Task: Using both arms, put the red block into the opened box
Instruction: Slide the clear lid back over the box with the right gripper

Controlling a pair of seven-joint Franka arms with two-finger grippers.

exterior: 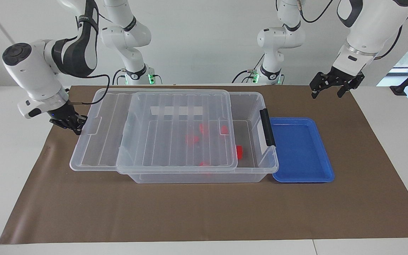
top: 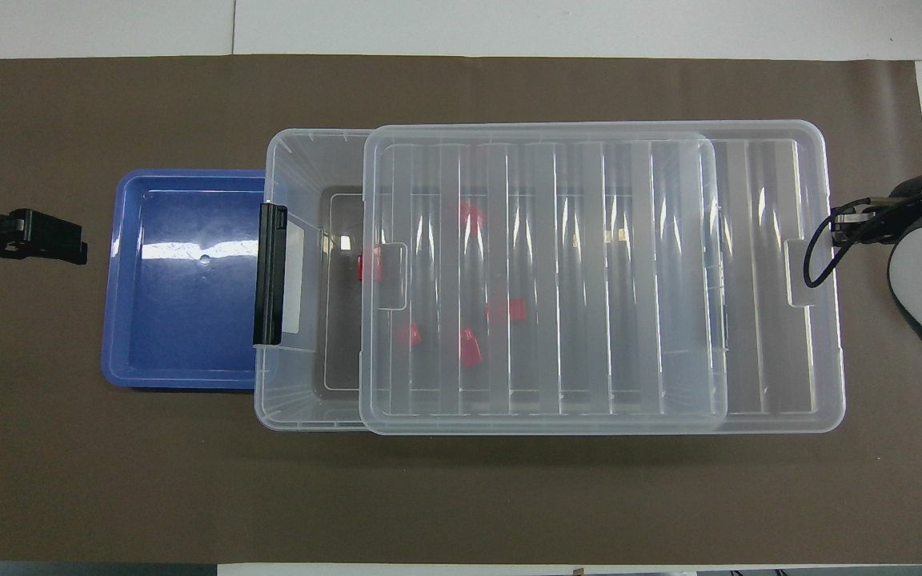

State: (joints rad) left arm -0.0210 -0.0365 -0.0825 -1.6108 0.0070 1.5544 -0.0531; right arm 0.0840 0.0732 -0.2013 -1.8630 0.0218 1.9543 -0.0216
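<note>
The clear box (exterior: 197,178) (top: 301,138) sits mid-table with its black latch (exterior: 267,127) toward the left arm's end. Its ribbed lid (exterior: 175,141) (top: 557,280) lies on top and overhangs the right arm's end, leaving a strip by the latch uncovered. Several red blocks lie inside. One red block (exterior: 239,151) (top: 366,264) pokes out at the lid's edge, and others (exterior: 192,139) (top: 507,310) show through the lid. My right gripper (exterior: 74,124) (top: 839,228) is shut, its tips against the lid's overhanging end. My left gripper (exterior: 328,92) (top: 69,240) hangs open and empty near the blue tray.
A shallow blue tray (exterior: 303,119) (top: 181,344) lies empty against the box's latch end. A brown mat (exterior: 204,212) covers the table. Two more arm bases (exterior: 133,71) stand at the robots' edge.
</note>
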